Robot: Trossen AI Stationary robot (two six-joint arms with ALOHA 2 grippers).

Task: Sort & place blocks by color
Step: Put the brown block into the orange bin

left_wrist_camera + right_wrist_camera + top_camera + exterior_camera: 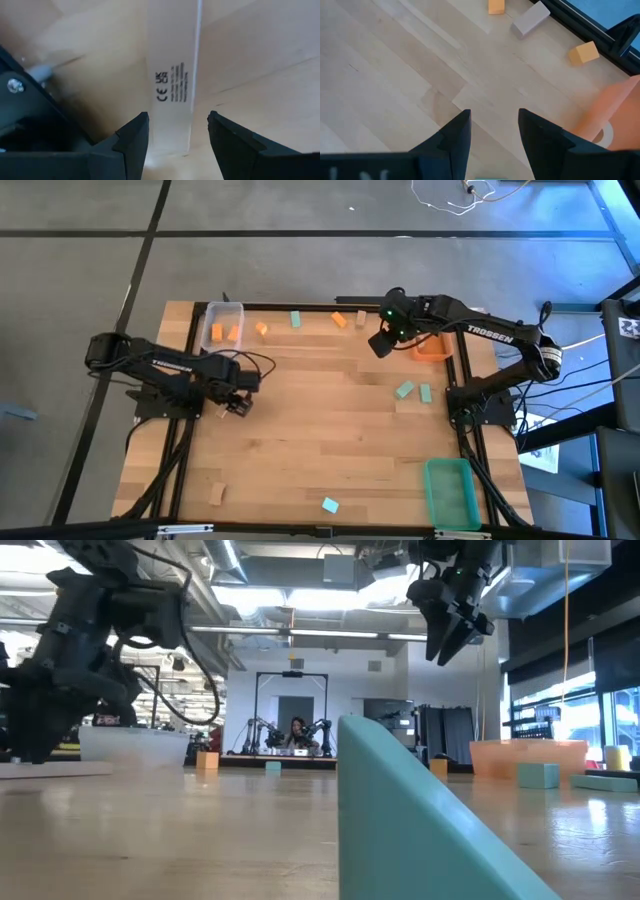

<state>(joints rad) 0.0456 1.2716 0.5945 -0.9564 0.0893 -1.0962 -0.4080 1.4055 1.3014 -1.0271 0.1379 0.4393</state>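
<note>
The right tool [381, 343] hangs above the counter [330, 440] with its two dark fingers [455, 137] apart and nothing between them; just beside it stands the orange bin [432, 348], and ahead of it lie two orange blocks [496, 6] and a pale wood bar [530, 19]. The left tool [238, 402] is low over the counter, its jaws also apart and empty, directly above a white label strip [172, 85], with the clear bin [222, 327] further ahead of it. The blocks are scattered: two teal blocks [412, 391] lie between the right tool and the green bin [449, 492], one teal block [330, 504] and one pale block [216, 493] rest far from both tools at the near edge, and two orange pieces already sit in the clear bin. A likely risk is that the right tool descends too close to the orange bin and pushes it, or that it nudges a small block so it slides away before the fingers grip it. Another risk is the wrong colour in the wrong bin, because orange blocks are in the clear one. The counter is light wood planks in a dark frame. Behind it is a large workshop hall with ceiling lights and other robot arms far away.
</note>
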